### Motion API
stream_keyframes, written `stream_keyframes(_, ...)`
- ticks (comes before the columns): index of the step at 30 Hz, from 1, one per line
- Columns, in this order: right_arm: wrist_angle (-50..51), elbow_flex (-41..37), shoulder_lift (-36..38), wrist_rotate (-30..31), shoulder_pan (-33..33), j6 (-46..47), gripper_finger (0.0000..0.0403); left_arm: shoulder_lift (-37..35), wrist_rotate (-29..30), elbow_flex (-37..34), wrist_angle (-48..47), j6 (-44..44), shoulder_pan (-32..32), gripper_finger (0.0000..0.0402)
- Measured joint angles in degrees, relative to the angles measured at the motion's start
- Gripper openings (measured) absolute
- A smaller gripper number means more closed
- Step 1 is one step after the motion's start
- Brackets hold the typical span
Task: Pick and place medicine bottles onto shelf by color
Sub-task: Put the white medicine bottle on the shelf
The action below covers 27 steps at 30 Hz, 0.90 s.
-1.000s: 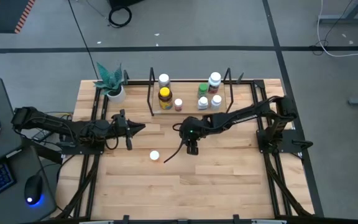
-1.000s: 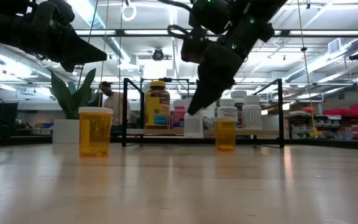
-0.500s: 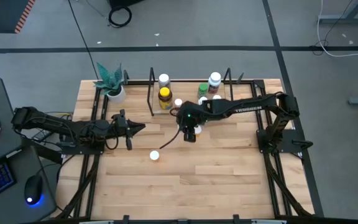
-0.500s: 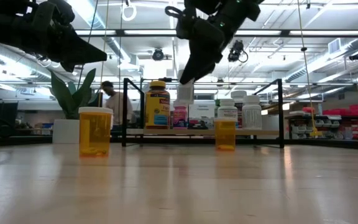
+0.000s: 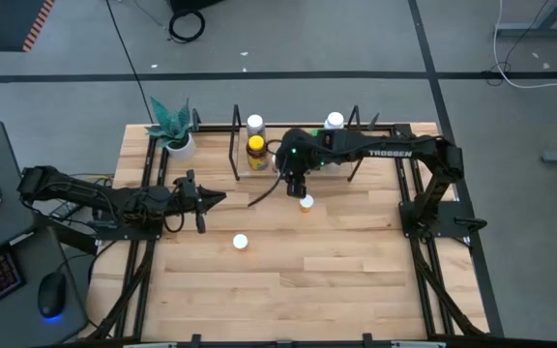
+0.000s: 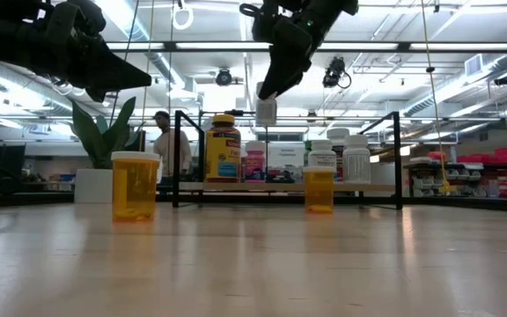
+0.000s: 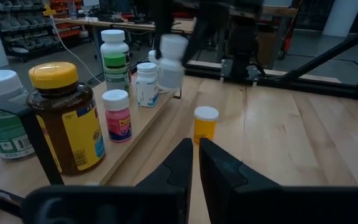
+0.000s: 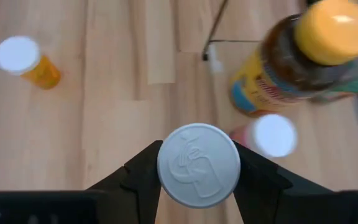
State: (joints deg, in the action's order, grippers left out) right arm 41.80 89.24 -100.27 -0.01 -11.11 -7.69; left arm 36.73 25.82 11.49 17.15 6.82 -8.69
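Note:
My right gripper (image 5: 294, 182) hangs over the near edge of the shelf (image 5: 341, 172), shut on a white medicine bottle (image 6: 266, 111); the right wrist view shows its white cap (image 8: 198, 163). On the shelf stand an amber bottle with a yellow lid (image 5: 256, 151), a pink bottle (image 7: 117, 116), white bottles (image 5: 254, 124) and a green-labelled one (image 7: 115, 59). Two orange bottles with white caps stand upright on the table (image 5: 305, 203) (image 5: 241, 242). My left gripper (image 5: 213, 200) waits shut at mid-left, above the table. My right gripper pinches the white bottle at its cap (image 8: 198, 163), one finger (image 8: 143, 171) on each side. The fingers come from above, pointing down. The bottle hangs upright below them, lifted clear of the table and well above the shelf base (image 6: 266, 111).
A white pot with a green plant (image 5: 176, 135) stands at the table's far left. Black rails (image 5: 150, 174) run along both table sides. The shelf's black uprights (image 6: 178, 158) (image 6: 400, 158) frame the bottles. A person (image 6: 172, 145) shows in the room behind.
My right gripper has risen and moved toward the far edge, from the table's middle to the shelf's near edge, carrying the white bottle lifted clear of the table. One orange bottle beside its earlier spot now shows uncovered in the high view.

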Motion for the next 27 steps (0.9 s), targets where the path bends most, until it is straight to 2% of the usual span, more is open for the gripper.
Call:
stream_keyframes(7, 3.07, 3.15, 0.22, 0.0, -3.48, -0.97, 0.0175, 0.0, -0.01, 0.0, 0.0, -0.03, 0.0, 0.0036)
stream_keyframes(18, 3.88, 3.44, 3.2, -0.09, -8.06, -2.91, 0.0175, 0.0, -0.02, 0.0, 0.0, 0.01, 0.0, 0.0032)
stream_keyframes(27, -3.89, 2.94, 2.91, -1.97, -13.58, -4.52, 0.0174, -0.02, 0.0, 0.0, 0.02, 0.01, 0.0, 0.0036)
